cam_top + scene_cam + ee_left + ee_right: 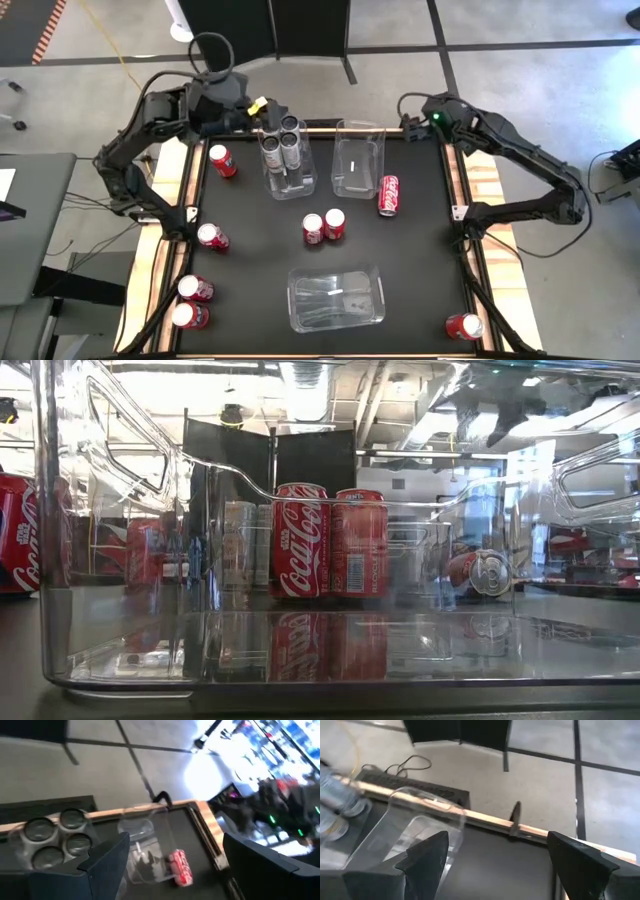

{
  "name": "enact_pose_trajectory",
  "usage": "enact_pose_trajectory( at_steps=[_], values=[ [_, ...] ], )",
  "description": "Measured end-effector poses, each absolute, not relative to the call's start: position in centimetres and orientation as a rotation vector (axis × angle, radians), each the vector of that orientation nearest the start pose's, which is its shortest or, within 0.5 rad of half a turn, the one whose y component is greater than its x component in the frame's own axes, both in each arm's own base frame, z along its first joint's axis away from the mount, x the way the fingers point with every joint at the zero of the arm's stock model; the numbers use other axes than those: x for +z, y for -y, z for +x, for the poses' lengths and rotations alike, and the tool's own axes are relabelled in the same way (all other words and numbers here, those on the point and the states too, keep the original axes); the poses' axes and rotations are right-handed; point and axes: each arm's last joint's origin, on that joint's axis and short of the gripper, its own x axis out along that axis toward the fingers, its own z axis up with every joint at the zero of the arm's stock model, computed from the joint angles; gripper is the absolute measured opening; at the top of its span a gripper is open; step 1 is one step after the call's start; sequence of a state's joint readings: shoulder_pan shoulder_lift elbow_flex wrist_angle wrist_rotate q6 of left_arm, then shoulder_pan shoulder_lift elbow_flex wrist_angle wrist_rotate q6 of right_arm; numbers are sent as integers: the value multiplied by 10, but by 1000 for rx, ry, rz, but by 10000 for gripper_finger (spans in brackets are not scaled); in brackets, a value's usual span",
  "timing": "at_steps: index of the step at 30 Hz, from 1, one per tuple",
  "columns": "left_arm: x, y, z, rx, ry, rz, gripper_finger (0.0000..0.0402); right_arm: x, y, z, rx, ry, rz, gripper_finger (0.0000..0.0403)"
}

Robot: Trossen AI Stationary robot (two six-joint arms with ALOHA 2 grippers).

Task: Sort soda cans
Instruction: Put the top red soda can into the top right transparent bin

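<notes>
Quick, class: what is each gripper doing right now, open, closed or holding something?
Left gripper: open, empty, above the silver cans.
Right gripper: open, empty.

4 silver-grey cans (281, 140) upright, clustered in far-left clear bin (290, 185). Red cans: two upright touching at table centre (324, 227), one on its side (389, 195) beside far-centre bin, four along left edge (212, 237), one near-right corner (463, 326).

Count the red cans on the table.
8: far-left one, left edge, two front-left, centre pair, one lying beside the far bin, front-right.
</notes>
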State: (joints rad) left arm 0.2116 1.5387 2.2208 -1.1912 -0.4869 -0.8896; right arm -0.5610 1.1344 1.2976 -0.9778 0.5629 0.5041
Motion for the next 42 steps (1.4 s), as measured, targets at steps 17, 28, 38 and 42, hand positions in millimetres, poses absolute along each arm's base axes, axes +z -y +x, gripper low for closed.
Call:
enact_pose_trajectory(
  at_steps=[17,28,38,42],
  values=[
    [502,-73,219,934,-529,-518,318,373,104,204,-1064,-454,520,354],
    [460,-75,230,910,-884,-219,318,392,51,211,-645,-401,541,354],
    [380,-82,260,627,-964,-256,318,383,32,208,-598,-546,496,354],
    [367,-76,275,525,-859,-271,318,365,39,192,-756,-735,600,354]
  ],
)
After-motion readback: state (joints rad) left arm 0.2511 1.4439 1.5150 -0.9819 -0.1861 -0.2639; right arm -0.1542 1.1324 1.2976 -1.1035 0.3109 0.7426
